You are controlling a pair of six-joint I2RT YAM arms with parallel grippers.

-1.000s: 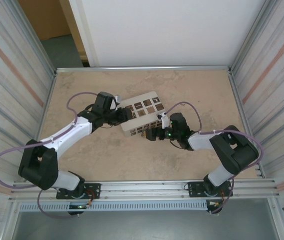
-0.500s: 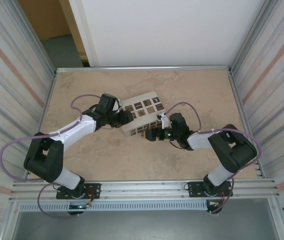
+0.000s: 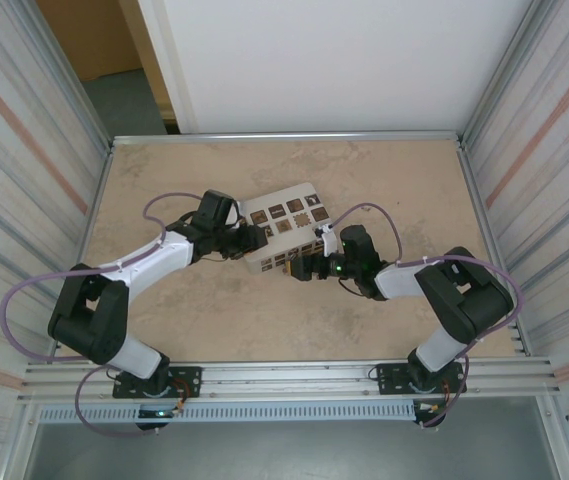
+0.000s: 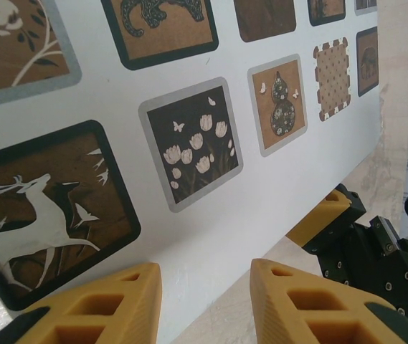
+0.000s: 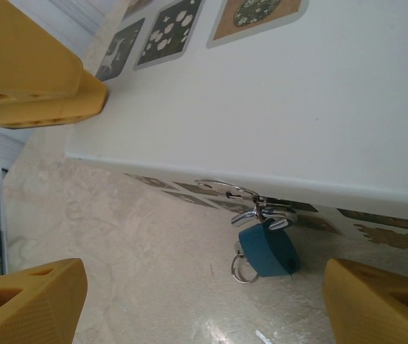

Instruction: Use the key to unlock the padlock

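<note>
A small blue padlock hangs by its silver shackle from the hasp on the front of a white box. A metal key ring shows at the padlock's lower left; the key's blade is hidden. My right gripper is open, its fingers wide on either side of the padlock, short of touching it. My left gripper is partly closed at the box's picture-tiled lid, with the lid's near edge between its fingers. In the top view the left gripper and right gripper flank the box.
The box lies on a beige stone-patterned table fenced by corrugated walls and a metal rail at the near edge. The right gripper's yellow finger shows in the left wrist view, close to the box's corner. Open tabletop lies behind and beside the box.
The left arm has swung its elbow in and its gripper has moved down, closer onto the box. The right arm and box have hardly moved.
</note>
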